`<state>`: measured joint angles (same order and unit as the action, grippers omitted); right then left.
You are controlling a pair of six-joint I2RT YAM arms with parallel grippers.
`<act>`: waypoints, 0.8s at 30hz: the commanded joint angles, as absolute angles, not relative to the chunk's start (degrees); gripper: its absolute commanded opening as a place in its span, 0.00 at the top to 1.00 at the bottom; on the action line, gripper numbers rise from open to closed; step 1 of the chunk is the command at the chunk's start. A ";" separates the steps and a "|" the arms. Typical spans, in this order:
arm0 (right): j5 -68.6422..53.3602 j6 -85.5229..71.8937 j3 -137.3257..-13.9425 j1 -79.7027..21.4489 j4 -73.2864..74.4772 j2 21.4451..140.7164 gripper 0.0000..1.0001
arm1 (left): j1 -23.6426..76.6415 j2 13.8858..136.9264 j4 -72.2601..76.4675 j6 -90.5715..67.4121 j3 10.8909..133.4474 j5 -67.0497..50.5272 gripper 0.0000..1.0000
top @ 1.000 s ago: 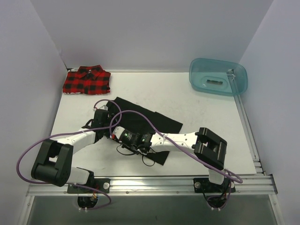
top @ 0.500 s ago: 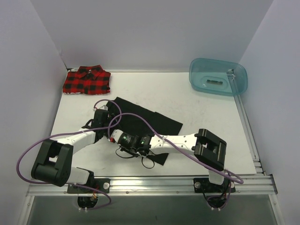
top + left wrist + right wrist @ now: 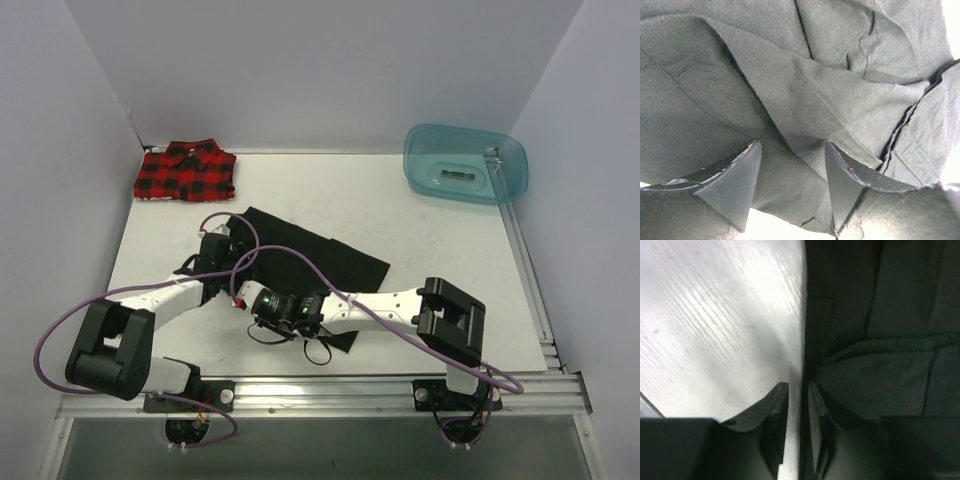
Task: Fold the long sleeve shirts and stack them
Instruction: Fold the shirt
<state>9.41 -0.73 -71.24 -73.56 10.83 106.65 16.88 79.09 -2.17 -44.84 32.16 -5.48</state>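
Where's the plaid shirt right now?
Top view: the plaid shirt lies folded in the table's far-left corner, apart from the black shirt spread near the centre.

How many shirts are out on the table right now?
2. A red-and-black plaid shirt lies folded at the far left corner. A black shirt is spread out nearer the middle, partly covered. I see no others.

Your white desk (image 3: 400, 210) carries the folded plaid shirt (image 3: 186, 172) in its far left corner and the teal tub (image 3: 465, 163) far right. The black shirt (image 3: 320, 258) lies rumpled nearer you, left of centre.
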 commanded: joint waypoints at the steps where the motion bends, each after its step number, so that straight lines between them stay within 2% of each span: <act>1: 15.10 -3.07 -69.36 -73.04 12.39 101.08 0.74 | 16.87 77.00 -7.03 -44.04 31.72 -4.84 0.34; 2: 15.81 -3.86 -68.74 -71.73 12.39 98.90 0.66 | 17.05 74.21 -8.68 -43.69 32.77 -4.49 0.32; 5: 15.91 -8.86 -64.70 -68.22 12.74 93.46 0.58 | 18.72 67.88 -13.51 -40.70 35.32 -0.46 0.26; 9: 14.86 -16.16 -57.58 -58.40 13.80 85.53 0.57 | 24.85 60.92 -18.27 -33.42 39.98 7.80 0.23; 10: 14.51 -19.30 -55.65 -56.53 13.71 83.78 0.57 | 28.96 58.99 -19.59 -32.44 40.51 10.00 0.23; 11: 12.94 -20.64 -52.59 -54.51 13.71 80.71 0.53 | 31.70 58.28 -20.12 -31.39 40.95 11.85 0.20; 13: 9.42 -23.37 -49.58 -46.81 13.71 78.41 0.52 | 36.19 57.57 -20.39 -28.75 41.66 15.02 0.14; 17: 2.91 -26.27 -44.66 -35.53 11.52 76.81 0.55 | 50.22 59.76 -20.04 -24.97 42.71 17.74 0.12; 20: -3.41 -27.51 -43.86 -28.59 8.19 80.40 0.59 | 59.20 64.75 -18.20 -20.93 44.03 20.65 0.12; 24: -7.64 -25.67 -46.48 -24.96 4.05 87.87 0.63 | 65.63 72.76 -17.31 -15.93 48.15 22.94 0.15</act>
